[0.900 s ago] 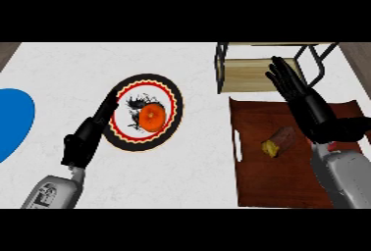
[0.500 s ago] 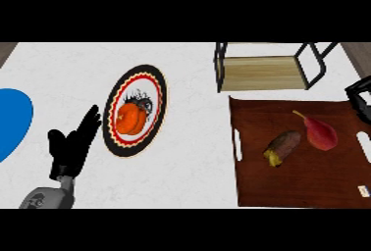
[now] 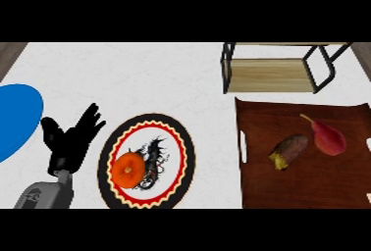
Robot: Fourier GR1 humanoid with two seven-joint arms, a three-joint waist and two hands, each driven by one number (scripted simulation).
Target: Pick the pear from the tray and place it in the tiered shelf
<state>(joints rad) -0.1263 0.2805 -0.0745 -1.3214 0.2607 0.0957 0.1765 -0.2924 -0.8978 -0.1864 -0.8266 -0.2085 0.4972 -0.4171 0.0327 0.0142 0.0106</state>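
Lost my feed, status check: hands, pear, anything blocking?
Left hand open, resting left of the plate. Right hand out of view. Pear on the tray, beside a brown vegetable. Shelf unblocked.

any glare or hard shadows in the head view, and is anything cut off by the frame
Head view: light is flat, no glare on the white counter; only faint shading under the tiered shelf. The frame cuts the shelf's top, the tray at right and bottom, and the blue plate at left.
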